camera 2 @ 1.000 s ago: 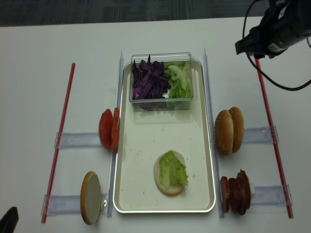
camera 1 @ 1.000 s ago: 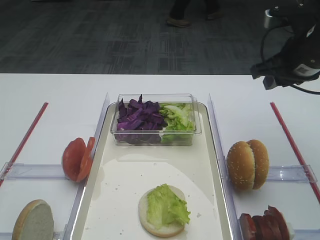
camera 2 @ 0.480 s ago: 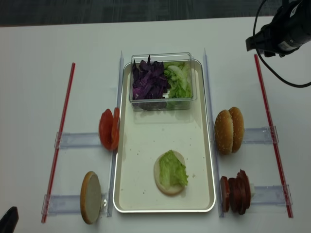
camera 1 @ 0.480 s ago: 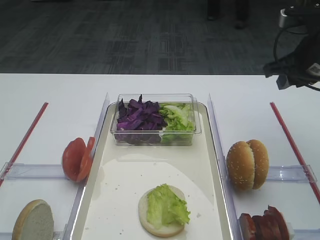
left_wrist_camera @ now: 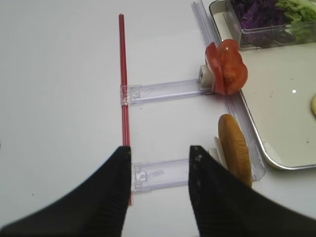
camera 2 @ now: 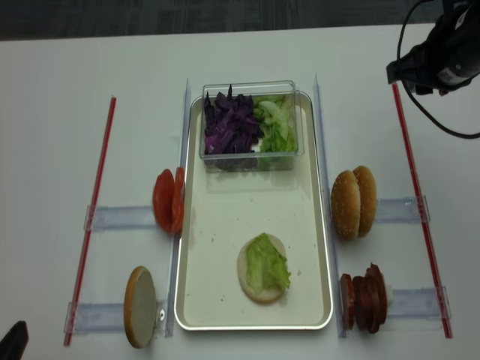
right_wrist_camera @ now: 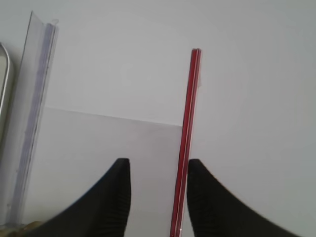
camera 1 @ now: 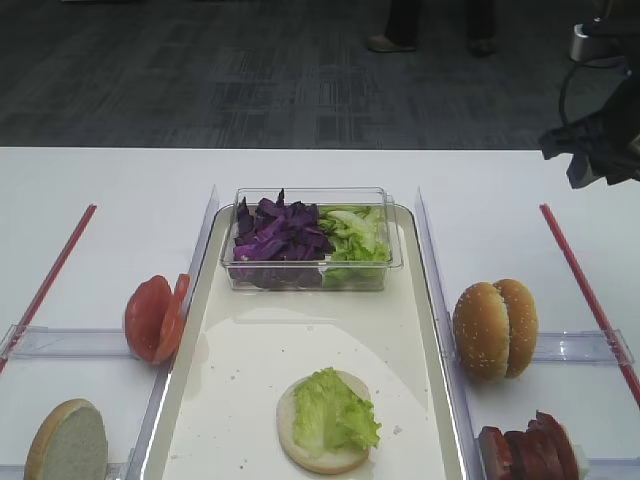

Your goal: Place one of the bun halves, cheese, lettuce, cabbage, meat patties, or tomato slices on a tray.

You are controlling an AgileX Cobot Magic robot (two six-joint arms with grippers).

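Lettuce (camera 2: pixel 267 264) lies on a bun half (camera 2: pixel 255 289) near the front of the tray (camera 2: pixel 225 225). My right pincer (right_wrist_camera: pixel 158 197) hovers over the desk (right_wrist_camera: pixel 247 74), fingers apart, holding nothing; my left pincer (left_wrist_camera: pixel 160 197) likewise.
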